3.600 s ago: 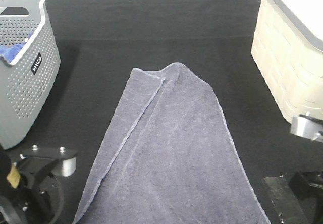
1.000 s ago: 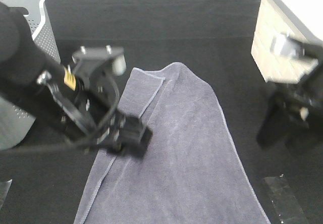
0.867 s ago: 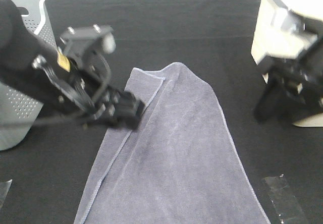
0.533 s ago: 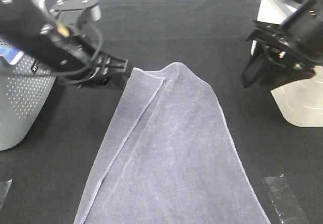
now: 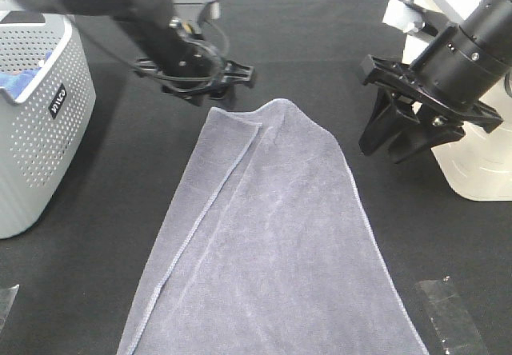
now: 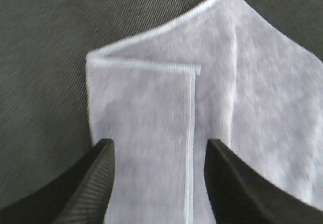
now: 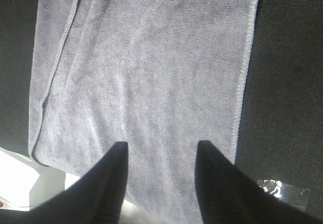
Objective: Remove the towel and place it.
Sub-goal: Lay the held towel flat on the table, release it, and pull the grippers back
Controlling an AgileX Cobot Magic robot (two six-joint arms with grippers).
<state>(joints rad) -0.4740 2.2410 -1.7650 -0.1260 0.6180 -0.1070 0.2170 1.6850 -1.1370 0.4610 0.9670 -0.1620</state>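
both arms have swung in to the far end of the towel (image 5: 272, 243), which has stayed flat on the black table (image 5: 320, 27), with bare surface on each side between the grey basket (image 5: 40, 131) and the cream bin (image 5: 468, 171). the left gripper (image 5: 214, 87) hangs over its folded far corner and the right gripper (image 5: 386, 149) beside its right hem, both with fingers apart and empty. the left wrist view alone shows the fold's hem lined up between the fingertips (image 6: 101, 168); the right wrist view shows the right hem running straight.

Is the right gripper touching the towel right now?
Apart. The exterior high view shows a strip of black table between the right gripper and the towel's right edge.
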